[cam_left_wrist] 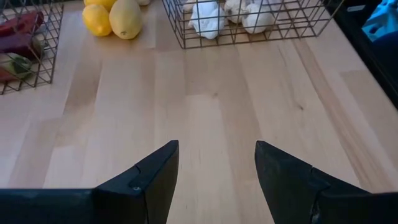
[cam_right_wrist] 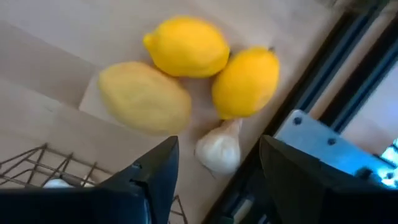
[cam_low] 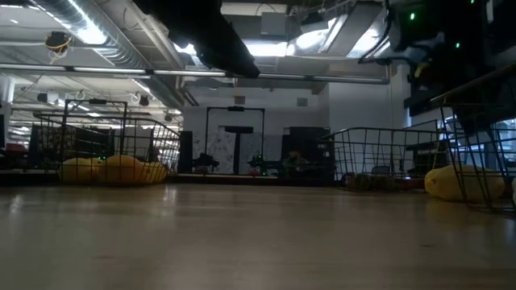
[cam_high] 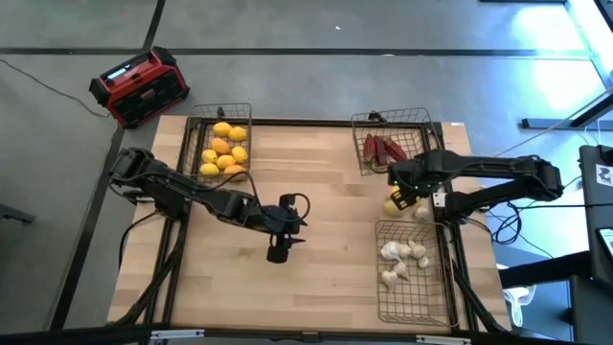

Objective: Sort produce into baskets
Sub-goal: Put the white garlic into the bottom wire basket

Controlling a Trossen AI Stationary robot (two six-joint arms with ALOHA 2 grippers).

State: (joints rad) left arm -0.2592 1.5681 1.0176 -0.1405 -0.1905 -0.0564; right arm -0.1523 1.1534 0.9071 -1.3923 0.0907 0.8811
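Yellow lemons (cam_right_wrist: 186, 46) near table edge, right end effector (cam_right_wrist: 214, 171) apart above garlic (cam_right_wrist: 219, 149)

Two loose yellow lemons (cam_right_wrist: 186, 46), one larger, paler yellow fruit and one white garlic bulb (cam_right_wrist: 219, 149) below my right end effector (cam_right_wrist: 217, 180).
They lie touching on the wooden surface (cam_high: 326, 240), between two dark wire-mesh baskets (cam_high: 414, 273).

High cam looks straight down on the whole table (cam_high: 316, 259), far up, w/ both arms in view. Low cam sits at table-top height and looks level across the wood into the room; it's dim, so the yellow lump at its right edge is prob. a lemon (cam_low: 459, 182). Left wrist cam looks forward across bare wood, fairly near. Right wrist cam looks down, very close to the wood. Both wrist cams and the high cam share the loose lemons (cam_right_wrist: 186, 46) beside the garlic basket (cam_left_wrist: 249, 34).
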